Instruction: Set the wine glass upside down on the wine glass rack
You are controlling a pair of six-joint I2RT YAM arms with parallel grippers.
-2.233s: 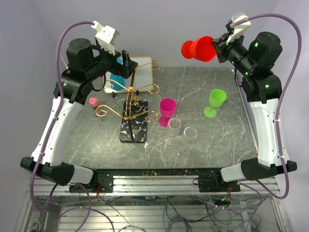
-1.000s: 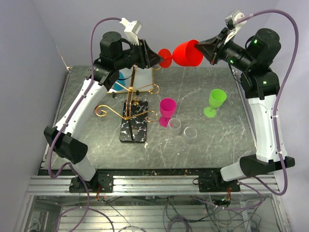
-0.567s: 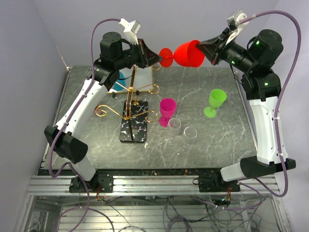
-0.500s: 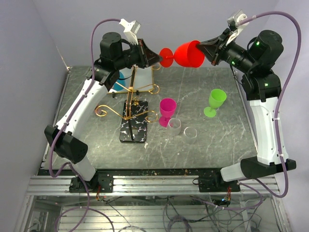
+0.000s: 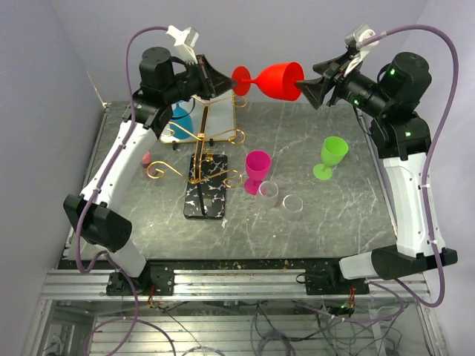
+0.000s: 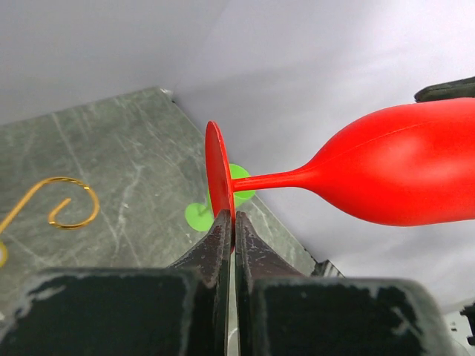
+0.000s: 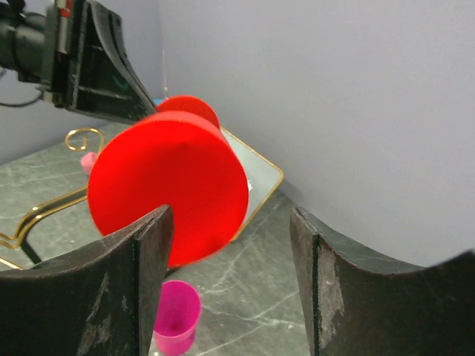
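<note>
A red wine glass [image 5: 276,79] hangs on its side in the air above the back of the table, foot to the left. My left gripper [image 5: 225,83] is shut on the rim of its foot [image 6: 217,174], fingertips pinched at the disc's lower edge [image 6: 230,220]. My right gripper [image 5: 313,80] stands open just right of the bowl's mouth [image 7: 167,185], its fingers [image 7: 148,252] apart from the glass. The wine glass rack [image 5: 199,157], a gold post with scroll arms on a black veined base [image 5: 206,196], stands below and left of the glass.
A magenta glass [image 5: 257,169] and a green glass [image 5: 329,156] stand upright on the grey marble table. Two small clear cups [image 5: 280,198] sit near the magenta one. A white gold-rimmed tray [image 5: 223,111] lies behind the rack, and a blue glass [image 5: 180,119] hangs upside down on the rack.
My left gripper closed on the red glass's foot and my right gripper opened, letting go of the bowl. The glass has shifted left with the left arm.
</note>
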